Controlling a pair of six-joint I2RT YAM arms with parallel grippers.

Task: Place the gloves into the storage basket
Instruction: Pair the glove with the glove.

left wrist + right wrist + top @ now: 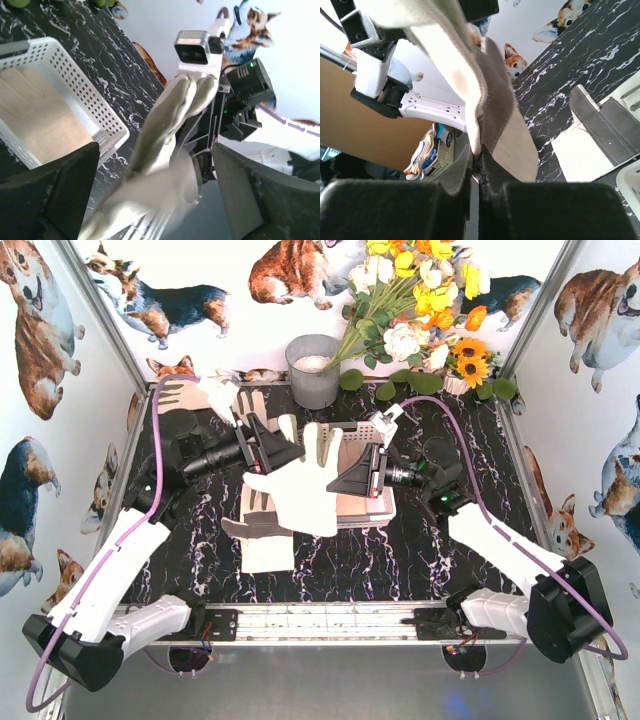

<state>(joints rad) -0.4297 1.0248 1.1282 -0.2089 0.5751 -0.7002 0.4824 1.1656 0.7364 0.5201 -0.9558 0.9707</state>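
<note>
Gloves are your job here. Your right jaws are clamped tight on the edge of a white glove (300, 490) and hold it up in the air by the left end of the white basket (75, 85). Your left jaws are spread wide, with that glove hanging between them. One tan glove (35, 115) lies flat in the basket. Another glove (265, 540) lies on the dark worktop (400, 570).

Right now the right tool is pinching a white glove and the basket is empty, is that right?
Not quite. The right tool is pinching the white glove, but the basket is not empty: a tan glove lies flat inside it. The left wrist view shows it.
</note>
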